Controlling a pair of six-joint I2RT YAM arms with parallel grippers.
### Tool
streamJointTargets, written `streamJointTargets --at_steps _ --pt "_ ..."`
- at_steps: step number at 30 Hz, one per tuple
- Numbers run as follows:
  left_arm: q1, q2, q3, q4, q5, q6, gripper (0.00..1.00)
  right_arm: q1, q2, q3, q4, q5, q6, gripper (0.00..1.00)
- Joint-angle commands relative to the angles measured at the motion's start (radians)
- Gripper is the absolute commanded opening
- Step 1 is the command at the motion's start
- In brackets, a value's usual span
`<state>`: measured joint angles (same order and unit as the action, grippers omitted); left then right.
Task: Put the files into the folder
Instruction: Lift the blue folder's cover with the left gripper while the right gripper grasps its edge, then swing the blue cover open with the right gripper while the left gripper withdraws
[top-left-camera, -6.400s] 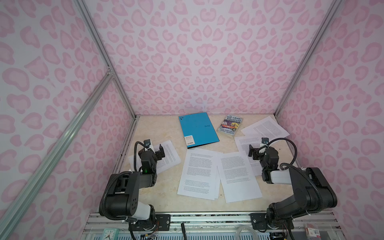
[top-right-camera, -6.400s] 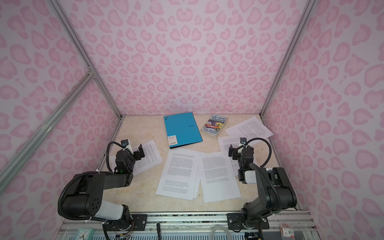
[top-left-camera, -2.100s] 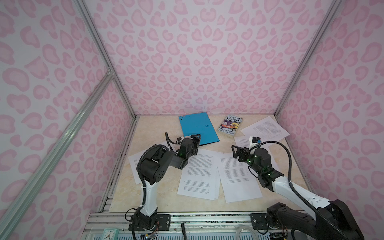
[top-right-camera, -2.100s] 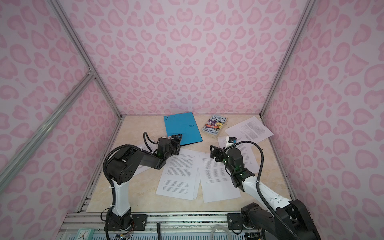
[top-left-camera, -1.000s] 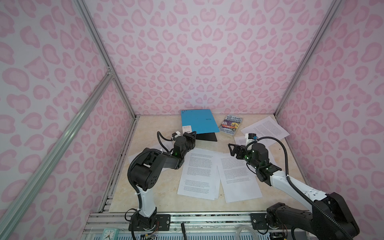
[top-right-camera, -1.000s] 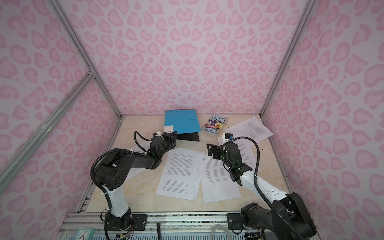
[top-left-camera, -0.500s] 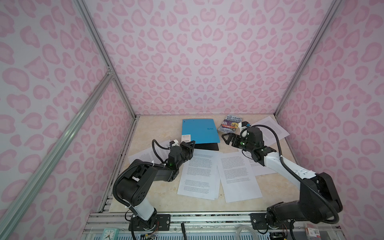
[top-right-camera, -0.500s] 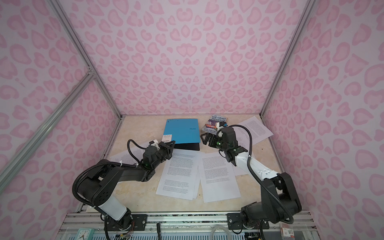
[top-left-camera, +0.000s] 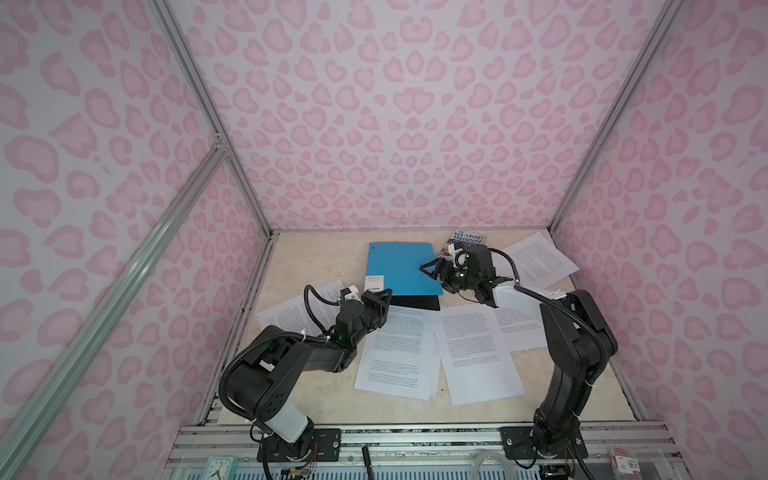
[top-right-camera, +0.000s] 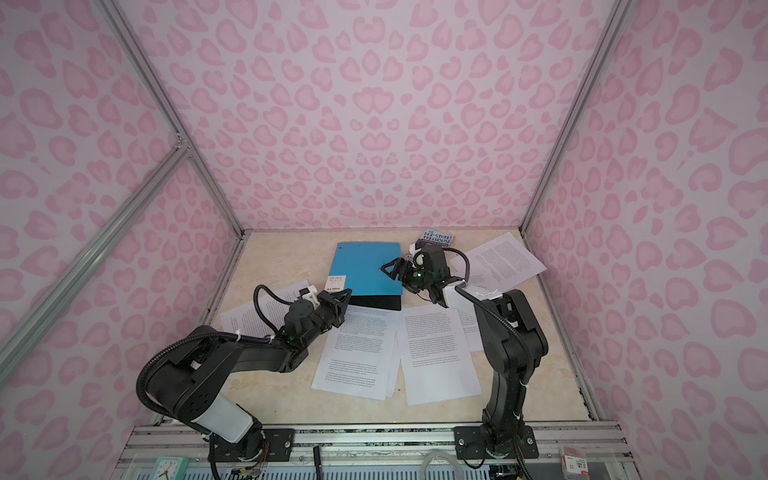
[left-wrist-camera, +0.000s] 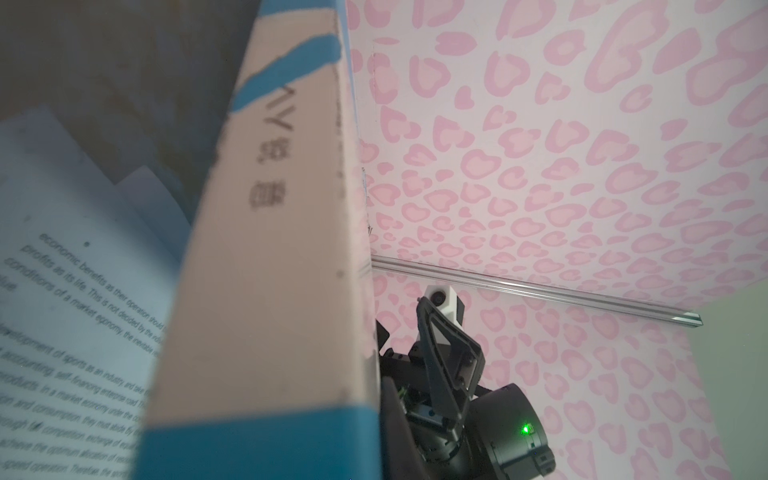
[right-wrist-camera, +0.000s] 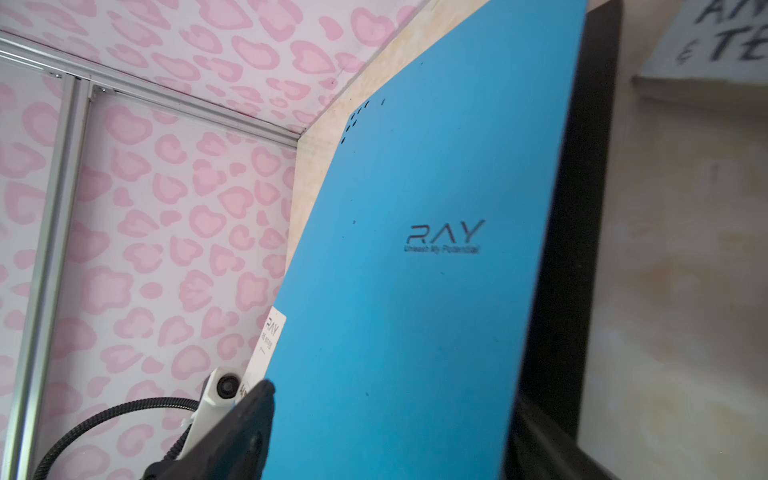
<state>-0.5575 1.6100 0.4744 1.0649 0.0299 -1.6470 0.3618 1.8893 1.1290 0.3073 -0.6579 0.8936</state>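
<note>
Holding up the cover of the blue folder (top-left-camera: 400, 266), back of the table (top-left-camera: 316, 257).
Left gripper (top-left-camera: 386, 294) pinches its label corner; right gripper (top-left-camera: 432, 274) gapes wide at the cover's opposite edge. Files (top-left-camera: 399, 353) lie loose in front.

Robotics lab test booth: pink-print walls (top-left-camera: 395, 104), aluminium frame (top-left-camera: 211, 116), metal mounting rail (top-left-camera: 415, 440) at front.

Colours we see
We note a thin bright-blue folder (top-left-camera: 399, 266), black inside; white paper sheets (top-left-camera: 395, 357) with black text; pale walls (top-left-camera: 415, 124) with pink heart-like spots; a beige marbled table (top-left-camera: 324, 257).
</note>
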Motion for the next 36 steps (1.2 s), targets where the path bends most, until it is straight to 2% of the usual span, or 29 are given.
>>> streamJointTargets --at_steps 1,2,6,7,8,11,14,16,18,21,23,25,29,33,36 --pt "0.001 -0.017 -0.009 0.092 0.003 0.008 0.04 0.004 0.051 0.008 0.128 -0.057 0.109 0.67" --pt "0.001 -0.020 -0.012 0.094 0.002 0.007 0.04 0.003 0.062 0.007 0.157 -0.063 0.128 0.59" --pt "0.001 -0.031 -0.023 0.092 0.008 0.018 0.04 0.009 0.063 0.021 0.155 -0.057 0.125 0.12" --pt "0.002 -0.034 -0.024 0.090 0.010 0.023 0.05 0.010 0.057 0.026 0.134 -0.051 0.112 0.04" --pt "0.002 -0.036 -0.023 0.087 0.017 0.031 0.07 0.011 0.049 0.034 0.104 -0.044 0.096 0.00" --pt "0.007 -0.056 -0.029 0.073 0.035 0.056 0.26 0.017 0.015 0.039 0.063 -0.032 0.068 0.00" --pt "0.016 -0.126 -0.056 0.002 0.019 0.088 0.62 0.028 -0.019 0.068 -0.026 -0.025 0.028 0.00" --pt "0.024 -0.204 -0.066 -0.090 0.004 0.121 0.82 0.040 -0.046 0.079 -0.080 -0.004 -0.004 0.00" --pt "0.033 -0.314 -0.056 -0.257 -0.007 0.187 0.92 0.051 -0.079 0.091 -0.152 0.043 -0.050 0.00" --pt "0.031 -0.521 0.002 -0.571 -0.061 0.318 1.00 0.060 -0.104 0.119 -0.239 0.080 -0.093 0.00" --pt "0.030 -0.630 0.069 -0.817 -0.110 0.389 0.97 0.061 -0.111 0.129 -0.269 0.097 -0.103 0.00" --pt "0.034 -0.717 0.111 -0.986 -0.135 0.447 0.97 0.064 -0.111 0.150 -0.303 0.111 -0.118 0.00" --pt "0.044 -0.819 0.173 -1.181 -0.120 0.549 0.97 0.083 -0.099 0.206 -0.369 0.133 -0.151 0.00" --pt "0.053 -0.829 0.216 -1.279 -0.019 0.634 0.97 0.103 -0.058 0.261 -0.395 0.133 -0.148 0.00" --pt "0.056 -0.845 0.276 -1.402 -0.020 0.743 0.97 0.126 -0.047 0.289 -0.420 0.154 -0.165 0.00"
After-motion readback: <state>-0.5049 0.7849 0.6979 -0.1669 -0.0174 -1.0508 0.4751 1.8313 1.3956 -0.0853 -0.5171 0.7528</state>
